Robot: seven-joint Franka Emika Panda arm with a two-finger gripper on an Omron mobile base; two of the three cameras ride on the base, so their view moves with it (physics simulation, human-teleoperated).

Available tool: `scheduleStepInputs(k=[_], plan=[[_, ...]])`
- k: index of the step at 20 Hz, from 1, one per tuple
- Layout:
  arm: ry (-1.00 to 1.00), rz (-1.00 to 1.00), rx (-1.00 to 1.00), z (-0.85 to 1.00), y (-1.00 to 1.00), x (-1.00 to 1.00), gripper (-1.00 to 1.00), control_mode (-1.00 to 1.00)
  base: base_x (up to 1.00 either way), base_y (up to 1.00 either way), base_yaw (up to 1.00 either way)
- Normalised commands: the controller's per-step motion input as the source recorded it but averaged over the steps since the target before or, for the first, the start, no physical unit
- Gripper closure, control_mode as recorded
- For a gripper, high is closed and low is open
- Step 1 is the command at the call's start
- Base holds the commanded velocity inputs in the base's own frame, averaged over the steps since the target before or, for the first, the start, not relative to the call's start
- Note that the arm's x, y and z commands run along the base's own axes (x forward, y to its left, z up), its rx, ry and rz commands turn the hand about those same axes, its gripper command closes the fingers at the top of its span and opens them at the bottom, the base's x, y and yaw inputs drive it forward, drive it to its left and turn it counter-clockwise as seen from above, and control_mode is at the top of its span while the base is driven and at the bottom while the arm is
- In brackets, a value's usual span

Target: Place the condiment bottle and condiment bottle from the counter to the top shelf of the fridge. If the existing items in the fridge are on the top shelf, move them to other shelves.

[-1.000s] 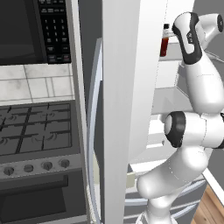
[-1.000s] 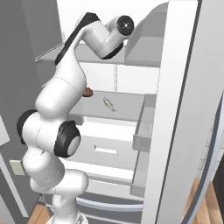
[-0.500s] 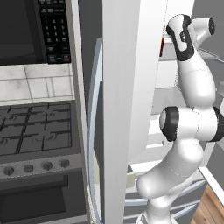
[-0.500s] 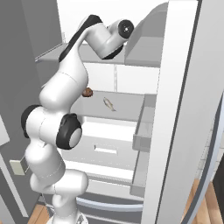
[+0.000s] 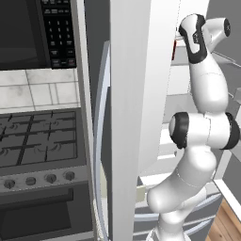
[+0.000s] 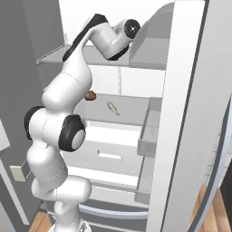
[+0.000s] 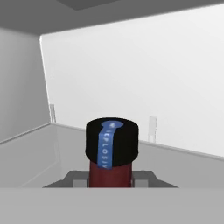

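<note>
Gripper (image 7: 111, 183) is closed on the condiment bottle (image 7: 111, 153), as the hand view shows: the two grey finger pads (image 7: 75, 178) press the dark red body from both sides. The bottle is a round cylinder with a wide black cap, and a blue strip with pale letters runs over the cap and down its side. It stands upright inside the fridge, above a smooth pale grey shelf (image 7: 39, 151). Behind it is the flat white back wall (image 7: 140, 74) of the fridge, plain and matte, with two small upright tabs on it.

From the left base view, the tall white fridge door (image 5: 129, 117) stands in front and hides most of the inside. The glossy white arm (image 5: 207, 89) reaches up behind its edge, and a small piece of the red bottle shows beside the door edge near the top. At the left are a stove (image 5: 37, 146) with dark cast grates and round knobs, and a black microwave (image 5: 33, 33) above it.

From the right base view, the arm bends up to the top shelf (image 6: 104, 56), and its hand goes behind a grey door bin (image 6: 154, 45). On the lower shelf lie a small brown rounded item (image 6: 90, 95) and a thin pale fish-like item (image 6: 112, 107), well apart from the arm's end. A wide white drawer (image 6: 108, 152) sits below.
</note>
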Motion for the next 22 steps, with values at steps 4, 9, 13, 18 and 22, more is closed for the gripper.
scheduleStepInputs(k=[4,9,13,18,22], plan=[[0.0,0.0,0.0,0.0,0.0,0.0,-1.0,-1.0,0.0,0.0,0.0],[0.0,0.0,0.0,0.0,0.0,0.0,-1.0,-1.0,0.0,0.0,0.0],[0.0,0.0,0.0,0.0,0.0,-0.08,-1.0,-1.0,0.0,0.0,0.0],[-0.03,0.0,0.0,0.0,0.0,-0.41,-1.0,-1.0,0.0,0.0,0.0],[-0.08,0.0,0.0,0.0,0.0,-0.66,-1.0,-1.0,0.0,0.0,0.0]])
